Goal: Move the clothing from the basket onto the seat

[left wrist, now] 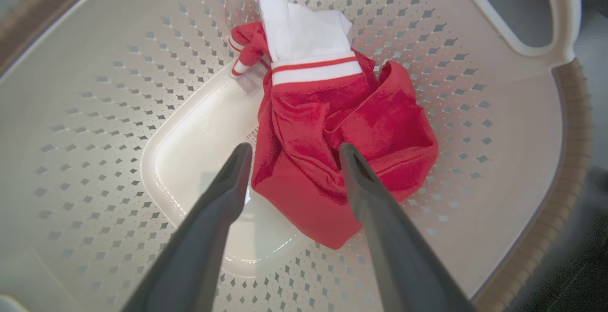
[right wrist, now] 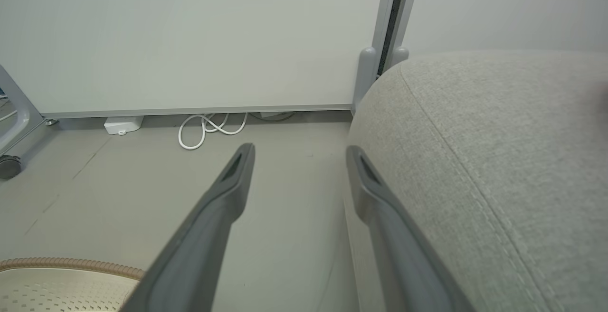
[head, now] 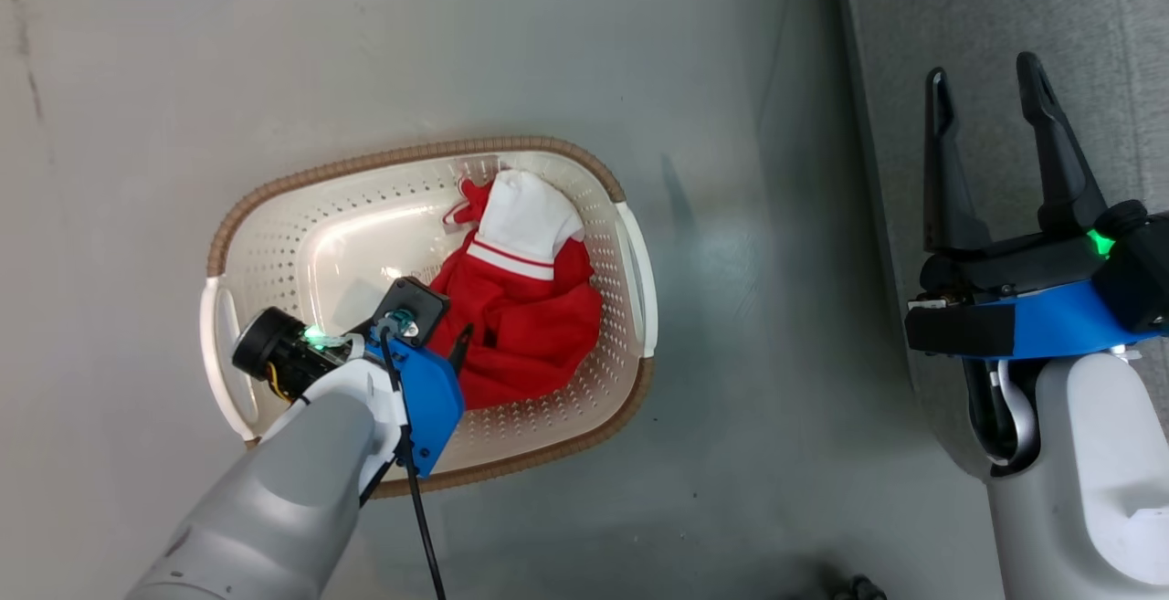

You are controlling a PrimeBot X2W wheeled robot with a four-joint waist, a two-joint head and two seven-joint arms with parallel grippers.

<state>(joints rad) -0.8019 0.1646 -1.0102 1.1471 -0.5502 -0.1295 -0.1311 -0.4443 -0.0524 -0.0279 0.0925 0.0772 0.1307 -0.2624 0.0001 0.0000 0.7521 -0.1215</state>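
Clothing (head: pixel 521 317) is in the basket (head: pixel 274 244), bunched at its right end: soft bright-red fabric, crumpled into a lumpy wad, with a broad white band and thin red-striped white trim at the far end. The basket is oval cream plastic with perforated walls, a smooth glossy bottom, a brown woven-look rim and white loop handles, and it sits on a smooth grey floor (head: pixel 365 34). My left gripper (left wrist: pixel 294 149) is down inside the basket, its long dark tapered fingers spread wide either side of the wad's near end, holding nothing; I can't tell if the tips touch the fabric. My right gripper (head: pixel 982 75) is spread wide too, empty, over the left edge of the seat (right wrist: pixel 498 160): grey coarse-weave upholstery, rounded edge, stitched seam.
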